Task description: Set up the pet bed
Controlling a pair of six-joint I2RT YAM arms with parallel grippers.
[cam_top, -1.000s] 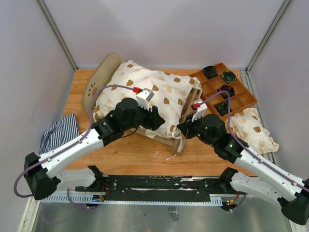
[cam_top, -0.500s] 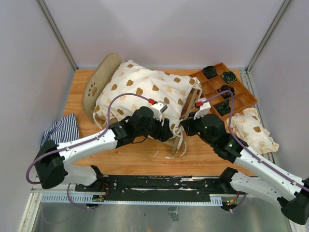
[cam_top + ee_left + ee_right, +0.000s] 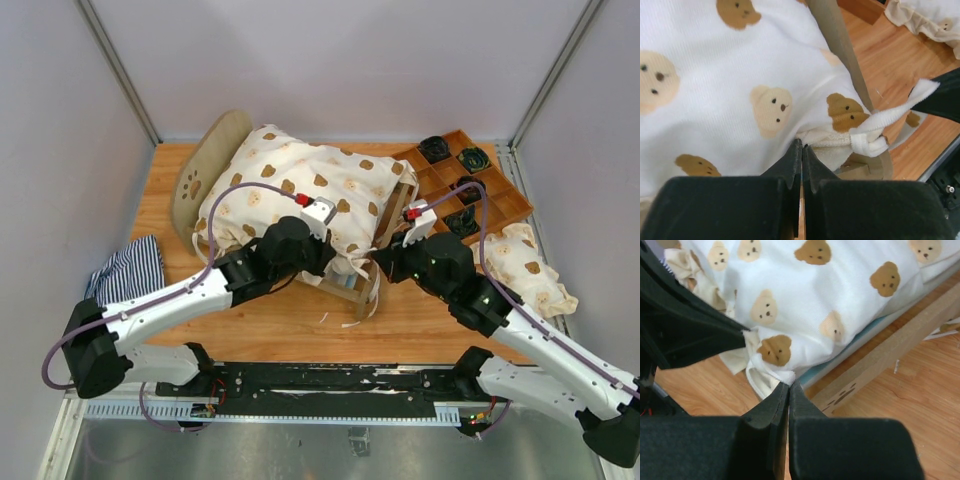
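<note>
Centrally on the far half of the wooden table sits the pet bed, angled, with its rounded paw-cutout headboard towards the far left. A white bear-print cover is heaped over it, and a pale blue strip shows under the cover along the plywood side rail.

The left gripper has its fingers pressed together, their tips at the cover's cream ruffled hem beside a knotted white tie. Whether any cloth is pinched cannot be told. The right gripper is likewise closed tight, its tips on the stretched-out end of the white tie just above the rail.

A brown compartment tray sits just beyond the bed's right end. A small bear-print pillow lies near it, and a striped cloth lies at the left edge.
</note>
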